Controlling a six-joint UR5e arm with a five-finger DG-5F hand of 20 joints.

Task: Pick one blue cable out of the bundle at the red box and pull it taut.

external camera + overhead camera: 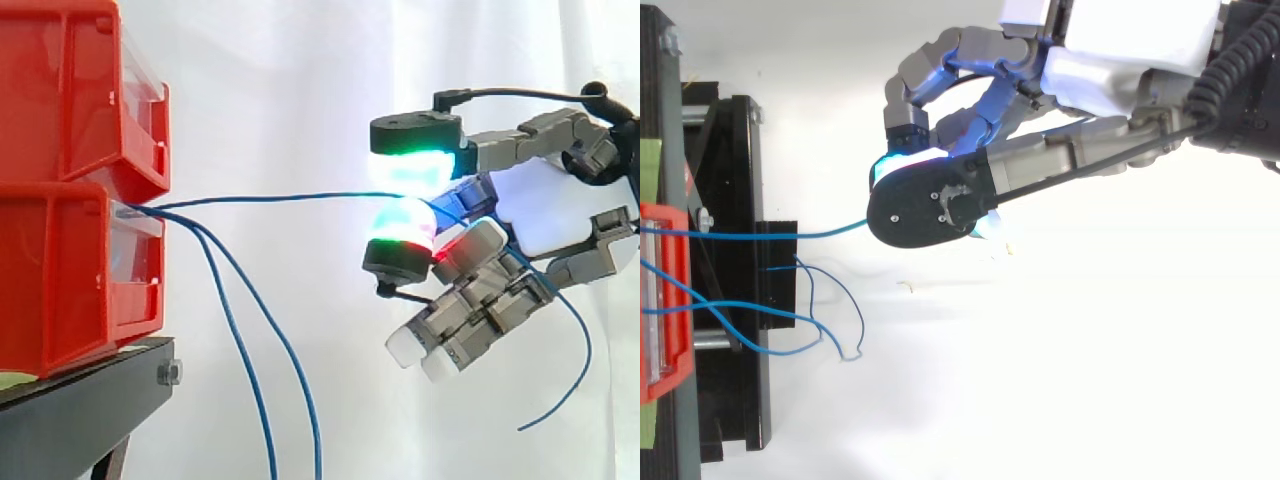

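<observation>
Red bins (70, 190) stand stacked on a black stand at the left; in the top view a red bin (665, 300) shows at the left edge. Several thin blue cables come out of the lower bin's front. One blue cable (290, 198) runs nearly level and straight from the bin to my hand (540, 215), pinched between two glowing fingertips (405, 235). Its loose end (575, 370) hangs down behind the hand. The same cable (810, 234) runs to the hand (1090, 70) in the top view. The other blue cables (270, 360) droop downward from the bin.
The black stand (90, 400) carries the bins at the lower left. A white curtain fills the background. From above, loose blue cable loops (815, 320) lie beside the black stand (735, 300) over the white floor.
</observation>
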